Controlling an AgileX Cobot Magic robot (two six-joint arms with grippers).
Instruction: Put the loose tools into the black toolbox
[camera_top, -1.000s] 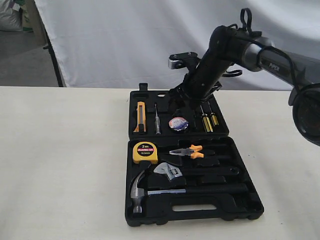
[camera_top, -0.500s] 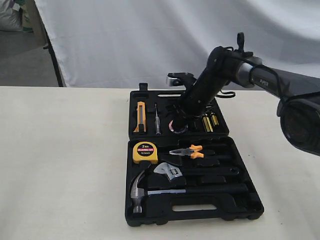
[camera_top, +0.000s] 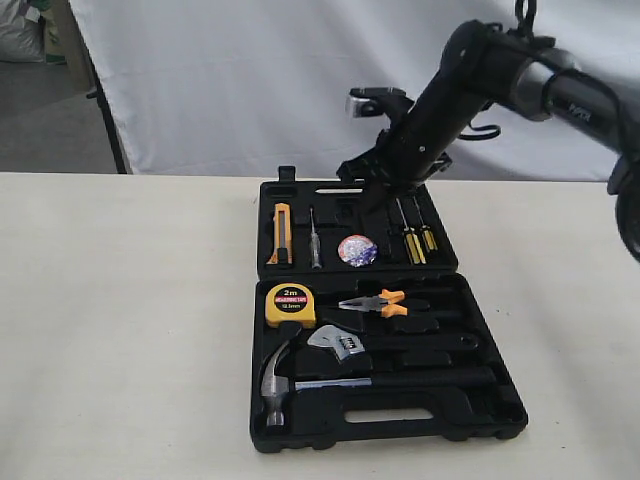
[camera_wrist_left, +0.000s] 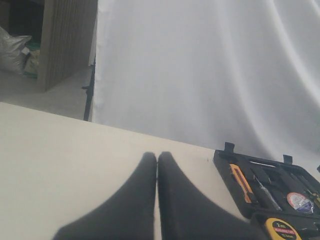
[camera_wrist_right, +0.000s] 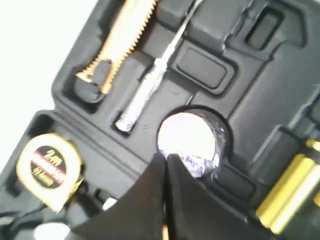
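Tools lie in the recesses of the large black plastic toolbox (camera_top: 470, 422), which is open on the pale table (camera_top: 130, 300) with its two hinged halves laid flat. In the half of the toolbox with the long handle slot, the silver-headed claw hammer with black handle (camera_top: 340, 382) lies just beside the slot. The silver-headed adjustable wrench with black handle (camera_top: 342, 345) lies just beside the hammer, toward the hinge. A yellow tape measure (camera_top: 290, 304) and orange-handled pliers (camera_top: 378, 301) sit in the same half, next to the hinge.

The small black tape roll with bluish-white label (camera_top: 357, 250) sits in a round recess of the other half, between a thin silver tool (camera_top: 315, 240) and yellow-handled screwdrivers (camera_top: 414, 245).

The right gripper (camera_wrist_right: 165, 159) hangs above this half, near the tape roll and not touching it. Its two black fingers are pressed together and hold nothing. The left gripper (camera_wrist_left: 157, 159) is over the bare table, away from the toolbox, and its fingers are also pressed together with nothing between them.
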